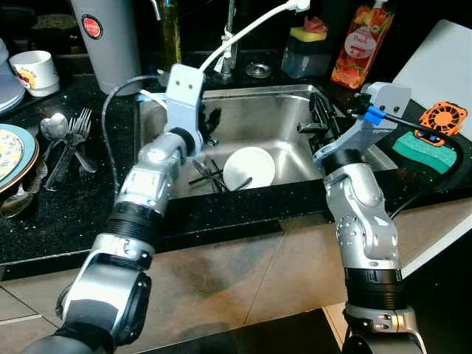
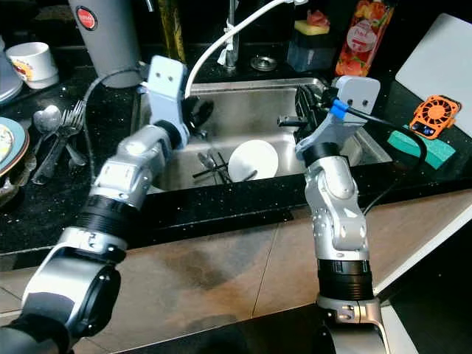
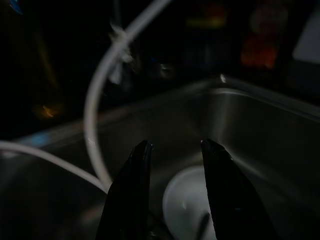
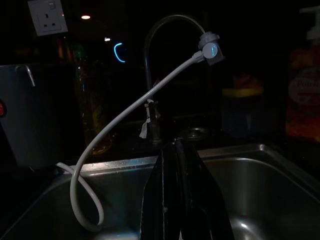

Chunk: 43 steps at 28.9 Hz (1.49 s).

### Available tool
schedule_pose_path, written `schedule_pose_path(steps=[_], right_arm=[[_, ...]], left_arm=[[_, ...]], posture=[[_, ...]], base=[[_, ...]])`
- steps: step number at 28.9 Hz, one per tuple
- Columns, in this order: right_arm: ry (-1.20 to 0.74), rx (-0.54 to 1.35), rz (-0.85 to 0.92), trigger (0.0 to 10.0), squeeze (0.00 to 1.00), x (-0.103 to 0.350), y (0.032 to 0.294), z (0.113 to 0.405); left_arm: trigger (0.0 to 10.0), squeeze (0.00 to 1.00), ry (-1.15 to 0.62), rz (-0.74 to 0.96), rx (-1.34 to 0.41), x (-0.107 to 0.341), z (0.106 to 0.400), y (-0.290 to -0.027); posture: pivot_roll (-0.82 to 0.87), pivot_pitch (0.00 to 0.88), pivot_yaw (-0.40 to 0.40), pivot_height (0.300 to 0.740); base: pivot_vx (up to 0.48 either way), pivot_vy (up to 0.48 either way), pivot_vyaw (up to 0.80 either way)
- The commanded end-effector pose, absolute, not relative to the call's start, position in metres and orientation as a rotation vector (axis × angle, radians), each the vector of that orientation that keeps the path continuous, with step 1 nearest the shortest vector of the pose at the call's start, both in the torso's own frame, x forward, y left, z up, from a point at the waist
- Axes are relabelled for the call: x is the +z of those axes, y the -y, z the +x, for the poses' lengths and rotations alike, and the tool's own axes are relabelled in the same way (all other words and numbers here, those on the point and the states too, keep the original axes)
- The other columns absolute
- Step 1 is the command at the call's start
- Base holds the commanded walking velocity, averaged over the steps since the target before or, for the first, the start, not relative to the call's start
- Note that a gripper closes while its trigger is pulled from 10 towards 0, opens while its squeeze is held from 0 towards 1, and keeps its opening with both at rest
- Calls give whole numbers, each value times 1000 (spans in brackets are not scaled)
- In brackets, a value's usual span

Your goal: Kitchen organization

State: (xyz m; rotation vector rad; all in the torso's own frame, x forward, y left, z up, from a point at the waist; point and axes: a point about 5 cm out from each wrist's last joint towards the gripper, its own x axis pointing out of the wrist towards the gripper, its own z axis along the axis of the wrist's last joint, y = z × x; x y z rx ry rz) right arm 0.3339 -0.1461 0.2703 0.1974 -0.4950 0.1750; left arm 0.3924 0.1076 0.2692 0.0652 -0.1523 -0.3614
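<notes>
A white plate (image 1: 249, 167) lies in the steel sink (image 1: 243, 92), with a few black utensils (image 1: 210, 175) beside it on the left. My left gripper (image 1: 210, 125) hangs over the sink's left part, above and left of the plate. It is open, and the left wrist view shows the plate (image 3: 187, 200) beyond the gap between its fingers (image 3: 134, 170). Over the sink's right side my right gripper (image 1: 321, 110) is shut, with nothing seen between its fingers (image 4: 175, 165). It points toward the faucet and the white hose (image 4: 120, 120).
Forks and spoons (image 1: 70, 140) lie on the black counter left of the sink, next to a patterned plate (image 1: 15, 151) and a cup (image 1: 33, 70). A grey canister (image 1: 110, 37) and bottles stand behind. A green sponge (image 1: 424, 150) and an orange fan (image 1: 444, 118) sit at the right.
</notes>
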Motion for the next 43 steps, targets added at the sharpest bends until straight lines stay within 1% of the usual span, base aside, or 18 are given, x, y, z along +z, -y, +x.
schedule_pose_path(steps=[1,3,5,7,8,9,10,11,13,19,20,26,31,35,38,41,42,43], right_arm=[[483,163,202,10000,0,267,148,333],[482,162,203,10000,0,267,148,333],[479,161,204,10000,0,266,149,333],[477,160,206,10000,0,265,149,333],[477,161,207,10000,0,265,149,333],[477,161,207,10000,0,265,149,333],[476,163,209,10000,0,265,148,334],[477,165,210,10000,0,265,148,334],[479,167,211,10000,0,265,147,334],[480,165,211,10000,0,265,147,335],[478,163,210,10000,0,264,148,334],[475,161,210,10000,0,263,149,334],[477,165,211,10000,0,264,149,335],[477,165,211,10000,0,264,149,336],[476,165,210,10000,0,264,149,335],[479,166,209,10000,0,264,150,335],[480,167,209,10000,0,265,150,335],[481,168,209,10000,0,265,150,335]], left_arm=[[10000,0,138,63,-337,267,391,-118],[10000,0,125,55,-218,270,392,-138],[10000,0,85,54,-31,270,393,-167],[10000,0,34,4,129,265,393,-193],[10000,0,12,-11,189,262,391,-205],[10000,0,12,-11,189,262,391,-205],[10000,0,-29,7,257,254,387,-222],[10000,0,-48,17,271,251,385,-228],[10000,0,-95,18,278,243,381,-234],[10000,0,-161,33,266,236,374,-238],[10000,0,-190,37,291,234,369,-246],[10000,0,-236,42,352,231,361,-271],[10000,0,-251,44,363,234,358,-283],[10000,0,-270,5,366,230,357,-286],[10000,0,-316,-85,311,220,357,-284],[10000,0,-330,-107,264,217,356,-283],[9647,0,-333,-117,264,217,356,-285],[9647,0,-337,-125,265,216,355,-286]], posture=[[106,71,-12,740],[109,72,-10,740],[109,72,-10,740],[109,72,-10,740],[109,72,-10,740],[109,72,-10,740],[109,72,-10,740],[130,69,-11,740],[130,69,-9,740],[131,69,-8,740],[132,70,-4,740],[140,71,-7,740],[141,69,-8,740],[141,69,-9,740],[139,69,-10,740],[135,67,-11,740],[136,66,-12,740],[136,66,-12,740]], base=[[0,0,0],[0,0,0],[0,0,0],[0,0,0],[0,0,0],[0,0,0],[0,0,0],[0,0,0],[0,0,0],[0,0,0],[0,0,0],[0,0,0],[0,0,0],[0,0,0],[0,0,0],[0,0,0],[0,0,0],[0,0,0]])
